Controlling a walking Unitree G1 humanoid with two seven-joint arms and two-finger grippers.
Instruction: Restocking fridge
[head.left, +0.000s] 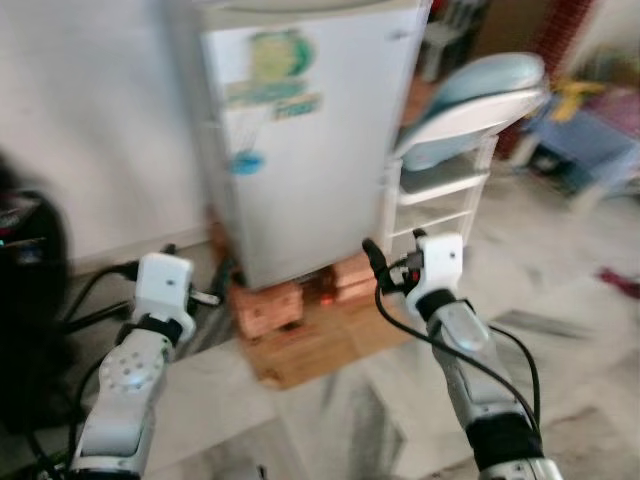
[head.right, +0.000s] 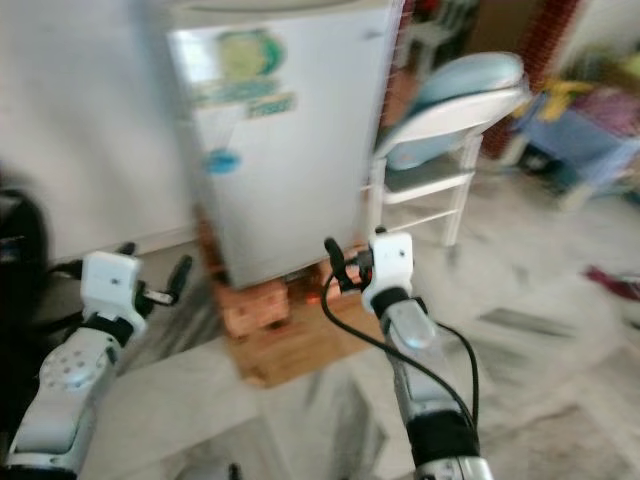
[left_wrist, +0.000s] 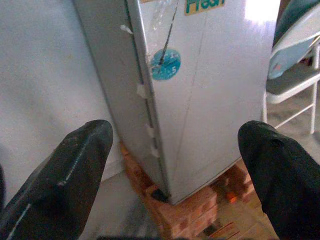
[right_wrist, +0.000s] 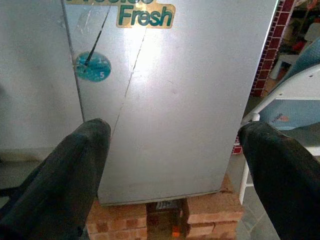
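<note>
Facing: a small fridge (head.left: 310, 140), door closed, straight ahead of me against a pale wall (head.left: 90, 120).
Fridge body: a tall box with flat sheet sides in silver-grey, smooth and faintly glossy, throwing back a soft glare.
Fridge markings: a green and yellow sticker (right_wrist: 145, 16) reading "Fresh" high on the door; a round teal sticker (right_wrist: 93, 66) below it, toward the door's edge.
Fridge footing: raised on reddish bricks (head.left: 268, 305), rough and blocky, which sit on a flat wooden board (head.left: 320, 350).
Floor: pale marbled tiles (head.left: 560, 290), smooth.
Beside the fridge, on my right: a white folding chair (head.left: 450, 150) with a light blue padded seat and back, thin tube frame.
On my left: a dark bulky object (head.left: 30, 290), too blurred to name.
Left gripper (left_wrist: 175, 165): held up before the fridge's lower corner, black fingers (left_wrist: 75, 165) spread wide, holding nothing.
Right gripper (right_wrist: 175, 165): held up before the door's lower half, fingers (right_wrist: 75, 170) spread wide, holding nothing.
</note>
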